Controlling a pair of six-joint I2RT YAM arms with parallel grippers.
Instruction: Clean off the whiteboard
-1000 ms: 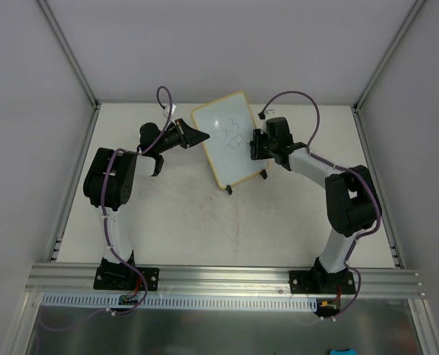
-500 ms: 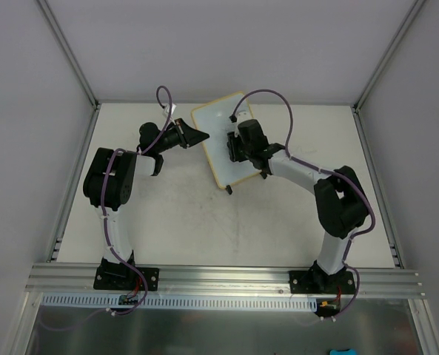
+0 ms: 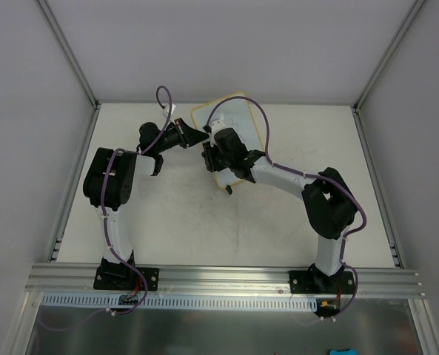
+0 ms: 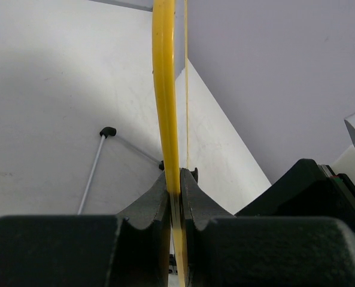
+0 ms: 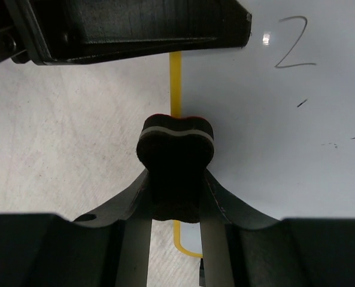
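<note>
The whiteboard [image 3: 238,120] with its pale-yellow frame stands tilted at the back middle of the table. My left gripper [image 3: 198,136] is shut on its left frame edge; in the left wrist view the yellow edge [image 4: 165,89] runs between the closed jaws of that gripper [image 4: 175,185]. My right gripper [image 3: 209,156] is shut on a small black eraser [image 5: 177,148] and presses it at the board's left edge [image 5: 176,78]. The white surface [image 5: 273,155] bears a pen mark like a "2" [image 5: 294,51] and a few faint strokes. My right arm hides much of the board from above.
One black foot of the board [image 3: 229,190] shows below the right arm. The table is bounded by grey walls behind and at both sides. The left gripper's body [image 5: 129,24] lies just beyond the eraser in the right wrist view.
My right gripper has swept left across the board with the eraser, from the right edge to the left edge. The left gripper and the board have not moved.
</note>
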